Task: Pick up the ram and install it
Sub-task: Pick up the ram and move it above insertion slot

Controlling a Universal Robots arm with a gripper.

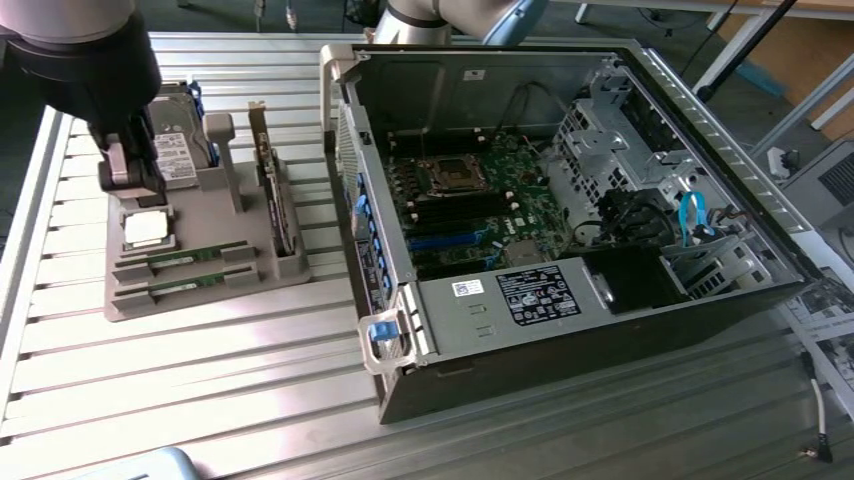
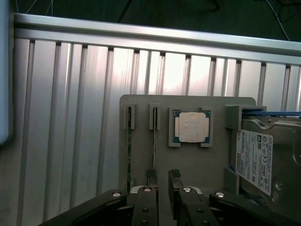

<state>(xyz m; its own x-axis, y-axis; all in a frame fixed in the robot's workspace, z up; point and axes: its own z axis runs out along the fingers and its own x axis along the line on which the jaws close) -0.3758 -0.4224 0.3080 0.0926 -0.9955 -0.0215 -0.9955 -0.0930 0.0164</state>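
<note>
The gripper (image 2: 162,175) has its jaws apart with nothing between them, and it hangs just above the grey holder (image 2: 141,106). The ram (image 2: 154,141) stands on its edge in a slot of the holder, close by one finger. A second stick (image 2: 129,146) stands in the next slot. The holder also keeps a square chip (image 2: 192,127), a hard drive (image 2: 256,160) and a tall dark card (image 1: 274,205). Beside the holder stands an open computer case (image 1: 441,85) with a green board (image 1: 494,190) inside. The arm (image 1: 67,50) points down at the holder.

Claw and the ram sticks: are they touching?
Apart. The exterior view shows the claw hanging above the tray, short of both ram sticks.
</note>
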